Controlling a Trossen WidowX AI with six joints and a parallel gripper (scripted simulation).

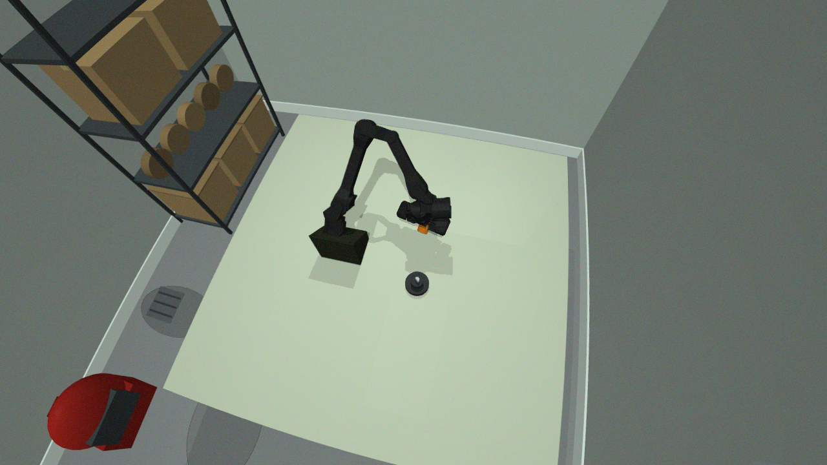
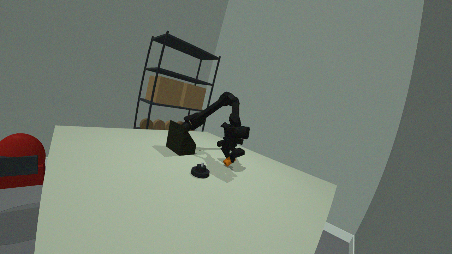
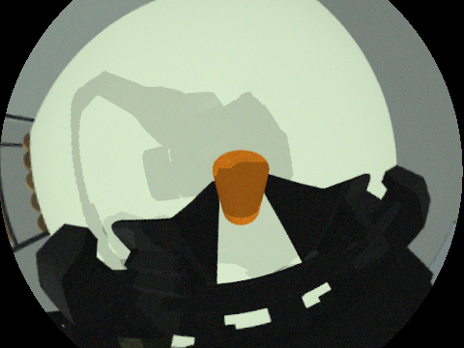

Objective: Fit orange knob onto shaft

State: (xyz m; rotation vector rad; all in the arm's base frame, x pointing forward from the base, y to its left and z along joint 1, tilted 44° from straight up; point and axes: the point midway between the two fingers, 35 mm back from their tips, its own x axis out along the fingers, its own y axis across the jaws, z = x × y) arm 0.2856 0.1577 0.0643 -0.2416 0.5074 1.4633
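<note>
Your tool grips the tilted orange knob during reorientation; next, you should level it and align it above the shaft.

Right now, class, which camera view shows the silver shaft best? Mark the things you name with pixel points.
The exterior view: the silver shaft (image 1: 417, 279) (image 2: 202, 164) stands upright there, seen from the side. The top view shows it small, from above; the wrist view doesn't show it.

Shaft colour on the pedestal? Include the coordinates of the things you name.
Silver shaft (image 1: 417, 279) (image 2: 202, 164), on a black pedestal (image 1: 409, 287) (image 2: 200, 173); it shows best in the exterior view.
</note>
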